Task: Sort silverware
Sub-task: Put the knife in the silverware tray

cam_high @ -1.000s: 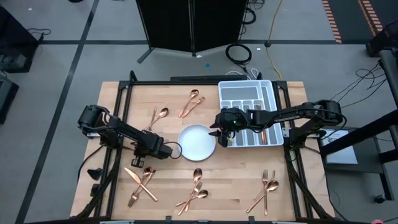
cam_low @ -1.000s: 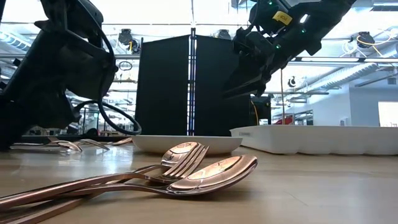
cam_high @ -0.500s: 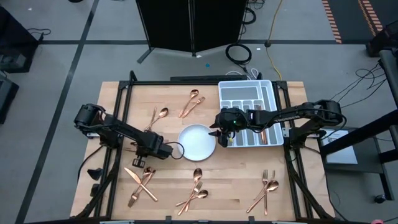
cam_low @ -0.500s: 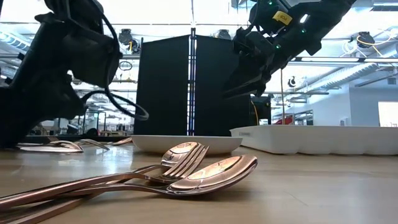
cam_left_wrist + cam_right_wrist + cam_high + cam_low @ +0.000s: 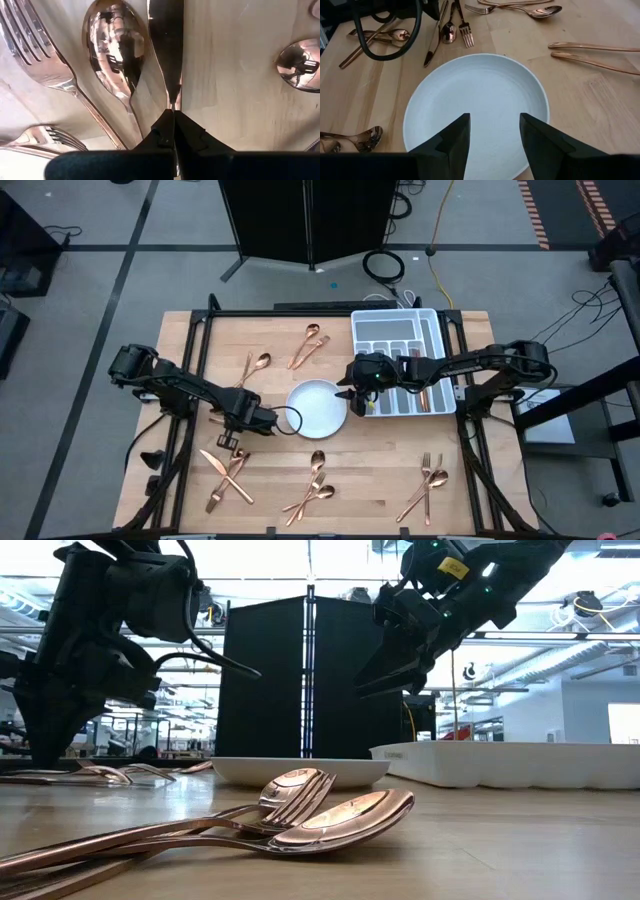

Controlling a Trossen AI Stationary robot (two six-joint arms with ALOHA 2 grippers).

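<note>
Copper silverware lies in loose groups on the wooden table. My left gripper (image 5: 232, 444) hangs over the near-left pile (image 5: 228, 478), shut and empty. Under it a spoon (image 5: 115, 45) and a fork (image 5: 35, 40) lie flat on the wood. My right gripper (image 5: 350, 395) stands open above the round white plate (image 5: 318, 408), at the rim toward the white divided tray (image 5: 398, 330). In the right wrist view its fingers (image 5: 452, 142) stand apart over the plate (image 5: 480, 100) with nothing between them. My left gripper has nothing between its two fingertips, coming steeply from above. A knife (image 5: 434, 42) lies in the pile beneath the fingers.
Other silverware lies at the far middle (image 5: 310, 345), far left (image 5: 255, 365), near middle (image 5: 315, 480) and near right (image 5: 428, 485). One piece (image 5: 425, 395) lies in the tray. A fork and spoon (image 5: 320, 810) fill the low view's foreground.
My left gripper has risen above the near-left pile and tipped to point more steeply down. My right gripper has kept still.
</note>
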